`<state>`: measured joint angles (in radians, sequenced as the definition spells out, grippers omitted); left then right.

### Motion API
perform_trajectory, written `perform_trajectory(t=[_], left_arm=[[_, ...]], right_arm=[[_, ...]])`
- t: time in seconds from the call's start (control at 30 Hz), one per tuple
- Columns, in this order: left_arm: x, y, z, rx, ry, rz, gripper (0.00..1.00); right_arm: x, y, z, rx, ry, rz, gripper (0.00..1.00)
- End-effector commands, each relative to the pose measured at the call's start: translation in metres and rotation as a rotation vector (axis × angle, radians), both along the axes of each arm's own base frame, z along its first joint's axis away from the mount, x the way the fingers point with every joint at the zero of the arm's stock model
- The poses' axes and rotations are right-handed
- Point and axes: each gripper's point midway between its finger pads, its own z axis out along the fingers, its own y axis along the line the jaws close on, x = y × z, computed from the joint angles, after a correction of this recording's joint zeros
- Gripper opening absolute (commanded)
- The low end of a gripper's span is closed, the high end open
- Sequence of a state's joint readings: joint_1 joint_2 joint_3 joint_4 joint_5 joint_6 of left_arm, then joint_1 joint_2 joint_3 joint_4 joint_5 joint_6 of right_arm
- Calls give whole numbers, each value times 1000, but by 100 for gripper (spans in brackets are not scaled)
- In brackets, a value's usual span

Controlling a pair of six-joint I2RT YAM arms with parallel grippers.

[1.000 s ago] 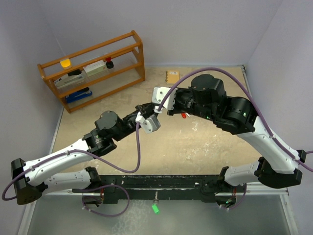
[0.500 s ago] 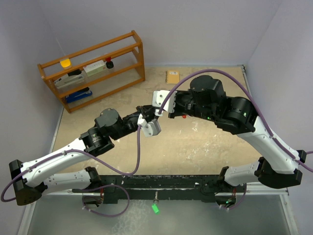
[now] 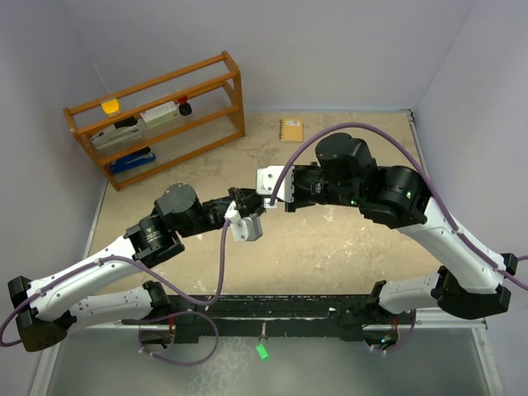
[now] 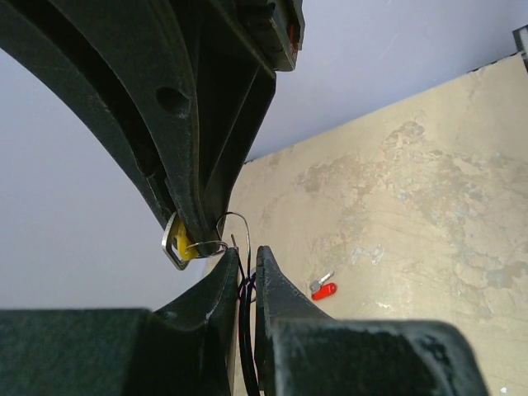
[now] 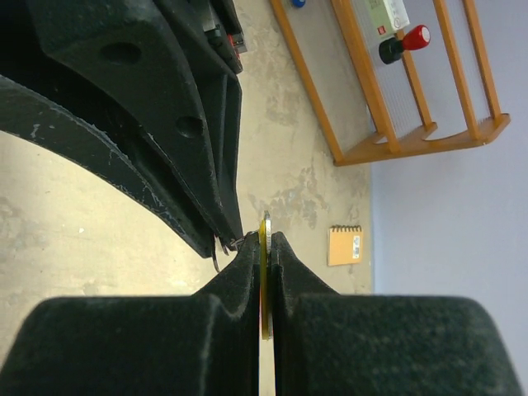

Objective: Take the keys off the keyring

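My two grippers meet above the middle of the table. My left gripper (image 3: 240,198) is shut on the thin silver keyring (image 4: 240,228), whose wire runs down between its jaws (image 4: 246,252). My right gripper (image 3: 257,196) is shut on the yellow-headed key (image 5: 264,280), which sits edge-on between its pads (image 5: 266,235). That key (image 4: 186,247) still hangs on the ring's wire, next to the right gripper's fingers (image 4: 206,157). A red-headed key (image 4: 324,289) with a small silver key beside it lies loose on the table below. In the top view it is hidden.
A small orange notebook (image 3: 290,129) lies at the far edge of the table and also shows in the right wrist view (image 5: 344,246). A wooden shelf rack (image 3: 157,115) with small items stands at the far left. Walls close in the table on three sides.
Both grippers have moved together slightly toward the near side, still joined at the ring. The red key seen beside the right arm earlier is now hidden in the top view.
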<state>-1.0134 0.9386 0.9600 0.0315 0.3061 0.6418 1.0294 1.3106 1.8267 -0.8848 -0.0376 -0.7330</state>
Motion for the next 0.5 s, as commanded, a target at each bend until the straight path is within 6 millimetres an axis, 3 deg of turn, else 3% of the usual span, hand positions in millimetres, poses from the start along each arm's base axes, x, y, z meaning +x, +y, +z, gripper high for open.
perform_trajectory(t=[0.0, 0.47], left_arm=[[-60, -11, 38, -97, -48, -298, 0], [-83, 6, 76, -258, -127, -367, 0]], right_arm=[[16, 22, 27, 132, -76, -4, 0], [5, 47, -16, 137, 57, 69, 0]])
